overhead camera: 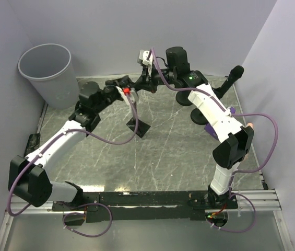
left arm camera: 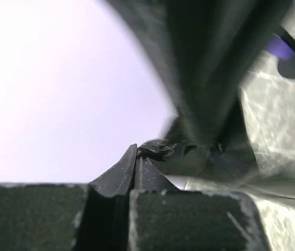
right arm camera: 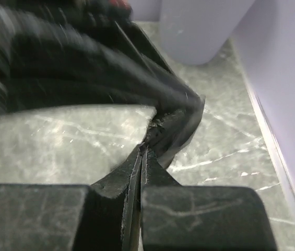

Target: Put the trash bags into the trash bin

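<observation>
From the overhead camera, the trash bin [overhead camera: 45, 70] is standing upright at the far left corner of the marble tabletop [overhead camera: 163, 151], close to the wall [overhead camera: 1, 78] and well apart from both grippers. The left gripper [overhead camera: 128, 93] and the right gripper [overhead camera: 143, 82] are sitting just beside each other above the far middle of the tabletop. A black trash bag [overhead camera: 139, 127] is hanging below them as a thin strip, its folded lower end touching the tabletop.

In the left wrist view, the left gripper [left arm camera: 135, 166] is holding its fingers pressed tight together, pinching a crumpled edge of the trash bag [left arm camera: 160, 149]. A large dark blurred shape is filling the upper right; whether it is bag or arm cannot be told.

In the right wrist view, the right gripper [right arm camera: 143, 157] is likewise clamping its fingers together on a bunched edge of the trash bag [right arm camera: 178, 117], whose film is stretching away to the upper left, blurred. Beyond it, the trash bin [right arm camera: 204, 26] is standing on the tabletop [right arm camera: 225, 146] beside the wall [right arm camera: 288, 78].
</observation>
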Available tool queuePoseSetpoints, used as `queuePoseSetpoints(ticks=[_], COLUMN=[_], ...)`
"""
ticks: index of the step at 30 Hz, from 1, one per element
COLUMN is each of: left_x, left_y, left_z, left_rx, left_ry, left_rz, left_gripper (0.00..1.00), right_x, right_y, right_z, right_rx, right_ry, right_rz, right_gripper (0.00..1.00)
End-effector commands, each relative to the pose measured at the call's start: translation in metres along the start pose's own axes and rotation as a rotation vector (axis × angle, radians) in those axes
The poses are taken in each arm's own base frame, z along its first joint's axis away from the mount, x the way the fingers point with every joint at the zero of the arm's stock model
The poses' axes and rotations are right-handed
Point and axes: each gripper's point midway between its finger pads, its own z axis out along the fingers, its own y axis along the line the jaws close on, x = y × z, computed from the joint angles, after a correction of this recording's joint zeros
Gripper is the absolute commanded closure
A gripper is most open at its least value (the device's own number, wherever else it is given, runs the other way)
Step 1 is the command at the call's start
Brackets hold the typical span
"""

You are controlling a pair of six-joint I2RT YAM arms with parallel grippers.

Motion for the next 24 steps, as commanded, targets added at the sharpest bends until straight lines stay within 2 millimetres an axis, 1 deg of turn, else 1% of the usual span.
queuePoseSetpoints(ticks=[1, 3, 4, 5, 7, 8, 9, 10, 11, 12, 14, 15, 16, 18, 19, 20, 21, 22, 24], left_x=[-0.044, -0.043, -0.043, -0.042, -0.041, -0.042, -0.038, -0.036, -0.038, -0.035, -0.040, -0.048, -0.051, -0.056, -0.060, -0.065, -0.068, -0.067, -0.062], left_y=[0.079, 0.076, 0.076, 0.076, 0.081, 0.087, 0.090, 0.089, 0.095, 0.086, 0.076, 0.069, 0.058, 0.033, 0.021, 0.007, -0.004, -0.009, -0.014], left_z=[-0.022, -0.023, -0.025, -0.027, -0.035, -0.042, -0.048, -0.058, -0.065, -0.074, -0.091, -0.101, -0.107, -0.113, -0.113, -0.110, -0.105, -0.097, -0.078], left_rx=[-0.221, -0.200, -0.196, -0.194, -0.198, -0.211, -0.213, -0.211, -0.224, -0.201, -0.180, -0.154, -0.116, -0.020, 0.035, 0.109, 0.174, 0.194, 0.245], left_ry=[-0.104, -0.095, -0.092, -0.083, -0.053, -0.038, -0.007, 0.025, 0.036, 0.080, 0.110, 0.107, 0.107, 0.101, 0.086, 0.065, 0.047, 0.041, 0.036], left_rz=[-0.001, -0.039, -0.069, -0.106, -0.203, -0.276, -0.348, -0.458, -0.495, -0.568, -0.657, -0.689, -0.714, -0.753, -0.769, -0.785, -0.814, -0.854, -0.902], left_gripper=[0.92, 0.67, 0.53, 0.44, 0.31, 0.27, 0.24, 0.23, 0.23, 0.23, 0.26, 0.33, 0.40, 0.69, 0.77, 0.81, 0.83, 0.80, 0.70], right_x=[-0.019, -0.024, -0.027, -0.028, -0.030, -0.030, -0.032, -0.031, -0.032, -0.031, -0.029, -0.027, -0.027, -0.025, -0.024, -0.023, -0.022, -0.022, -0.022], right_y=[0.016, 0.010, 0.007, 0.003, -0.006, -0.010, -0.012, -0.015, -0.015, -0.016, -0.016, -0.014, -0.014, -0.013, -0.012, -0.011, -0.010, -0.009, -0.005], right_z=[-0.010, -0.012, -0.013, -0.014, -0.022, -0.025, -0.029, -0.031, -0.034, -0.035, -0.036, -0.036, -0.035, -0.035, -0.034, -0.033, -0.033, -0.033, -0.033], right_rx=[-0.024, -0.007, 0.005, 0.016, 0.038, 0.046, 0.050, 0.056, 0.057, 0.062, 0.064, 0.062, 0.062, 0.061, 0.058, 0.055, 0.053, 0.048, 0.031], right_ry=[-0.034, -0.048, -0.057, -0.066, -0.083, -0.091, -0.101, -0.107, -0.111, -0.113, -0.112, -0.110, -0.112, -0.113, -0.114, -0.116, -0.117, -0.119, -0.123], right_rz=[0.030, 0.048, 0.062, 0.083, 0.130, 0.146, 0.173, 0.191, 0.208, 0.219, 0.233, 0.243, 0.252, 0.274, 0.282, 0.291, 0.296, 0.301, 0.313], right_gripper=[1.00, 1.00, 1.00, 1.00, 1.00, 1.00, 1.00, 1.00, 1.00, 1.00, 1.00, 1.00, 1.00, 1.00, 1.00, 1.00, 1.00, 1.00, 1.00])
